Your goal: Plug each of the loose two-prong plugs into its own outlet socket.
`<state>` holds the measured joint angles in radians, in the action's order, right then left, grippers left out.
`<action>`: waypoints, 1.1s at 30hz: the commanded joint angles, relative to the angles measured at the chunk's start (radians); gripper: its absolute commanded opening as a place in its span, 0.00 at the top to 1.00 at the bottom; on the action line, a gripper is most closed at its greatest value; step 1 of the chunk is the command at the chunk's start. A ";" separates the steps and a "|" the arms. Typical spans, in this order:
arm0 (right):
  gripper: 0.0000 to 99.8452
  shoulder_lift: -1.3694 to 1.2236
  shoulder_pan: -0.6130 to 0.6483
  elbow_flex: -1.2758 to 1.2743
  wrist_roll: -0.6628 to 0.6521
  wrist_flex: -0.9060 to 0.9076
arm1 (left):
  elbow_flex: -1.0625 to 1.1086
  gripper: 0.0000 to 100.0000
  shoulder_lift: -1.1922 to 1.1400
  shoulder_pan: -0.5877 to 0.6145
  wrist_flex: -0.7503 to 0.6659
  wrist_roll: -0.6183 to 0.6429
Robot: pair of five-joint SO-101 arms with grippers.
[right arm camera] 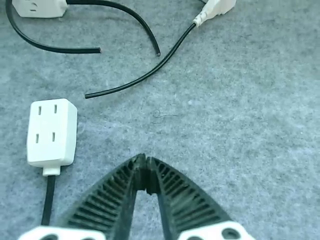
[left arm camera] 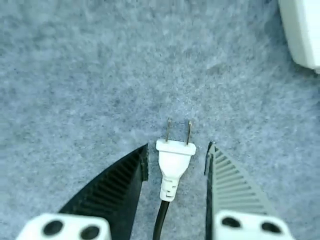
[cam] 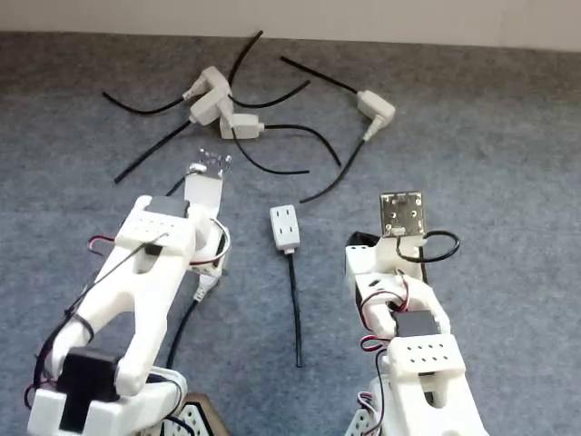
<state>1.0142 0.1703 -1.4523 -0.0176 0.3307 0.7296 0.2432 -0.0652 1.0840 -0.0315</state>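
A white two-prong plug (left arm camera: 175, 159) on a black cord lies on the grey carpet between the fingers of my open left gripper (left arm camera: 176, 152). Its prongs point away from the wrist, and there is a gap on each side. In the high view the left gripper (cam: 207, 177) is left of the white outlet block (cam: 285, 227). My right gripper (right arm camera: 146, 162) is shut on nothing, just to the right of the outlet block (right arm camera: 52, 132); it is also in the high view (cam: 402, 214). Three outlet blocks with plugs (cam: 218, 107) in them cluster at the far left and another such block lies at the far right.
Black cords (cam: 290, 168) curl across the carpet between the far plugs and the outlet block. The block's own cord (cam: 295, 309) runs back between the two arms. A white casing (left arm camera: 302, 30) shows at the edge of the left wrist view.
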 commanded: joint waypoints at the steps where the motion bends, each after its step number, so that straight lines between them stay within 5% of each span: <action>1: 0.99 0.012 0.007 0.005 0.008 -0.021 | 0.025 0.80 0.027 -0.018 -0.029 0.002; 18: 0.99 0.012 0.007 0.005 0.009 -0.022 | -0.062 0.81 -0.185 -0.012 -0.028 -0.048; 23: 0.99 0.012 0.007 0.005 0.009 -0.022 | -0.058 0.99 -0.185 -0.018 -0.029 -0.048; 33: 0.99 0.012 0.007 0.005 0.009 -0.024 | -0.113 0.97 -0.173 -0.048 -0.006 -0.051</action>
<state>1.0142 0.1703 -1.4523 -0.0176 0.3307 0.6943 0.0560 -0.0775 1.0610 -0.0744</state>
